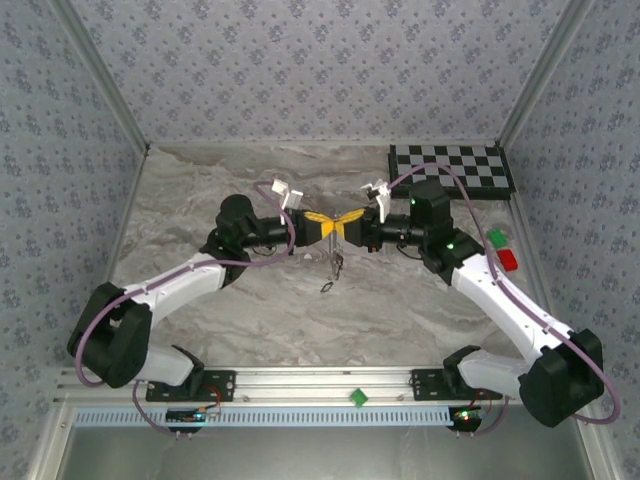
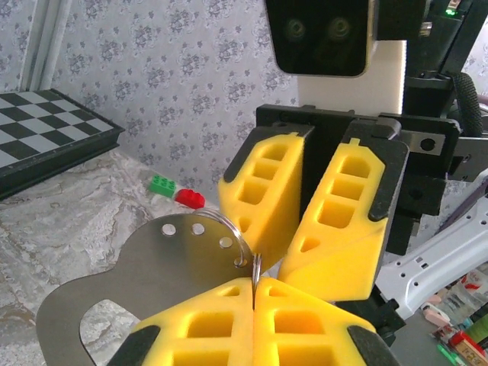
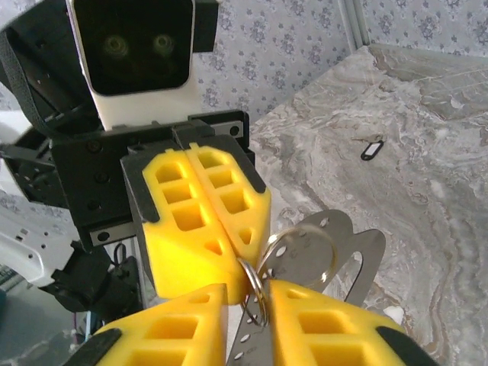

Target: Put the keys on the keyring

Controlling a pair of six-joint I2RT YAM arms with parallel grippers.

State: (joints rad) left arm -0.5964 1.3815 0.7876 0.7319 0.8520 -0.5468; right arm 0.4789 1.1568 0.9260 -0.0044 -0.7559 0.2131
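Top view: the left gripper (image 1: 325, 225) and the right gripper (image 1: 347, 224) meet tip to tip above the middle of the table (image 1: 400, 300). A flat metal tag (image 1: 338, 262) hangs just below where they meet. One key (image 1: 328, 287) lies on the table below the tag, apart from both grippers. A chessboard (image 1: 450, 165) sits beyond the right gripper. A green block (image 1: 497, 238) and a red block (image 1: 508, 260) lie out to the side of the right arm.

Left wrist view: the left gripper (image 2: 254, 305) has its yellow fingers (image 2: 206, 328) pressed together, pinching the wire of the keyring (image 2: 229, 221) in the seam at the tips. The ring curves up and away from the tips and carries the tag (image 2: 145, 259) through a hole. The right gripper (image 2: 278, 263) faces it with its fingers a little apart.

Right wrist view: the right gripper (image 3: 250, 305) stands slightly parted, and the keyring (image 3: 259, 278) passes through that gap. I cannot tell whether its pads touch the wire. The left gripper (image 3: 240, 252) opposite is closed tight on the ring. The tag (image 3: 358, 255) hangs just beyond the fingertips. The key (image 3: 371, 149) lies on the table (image 3: 427, 114), well apart.
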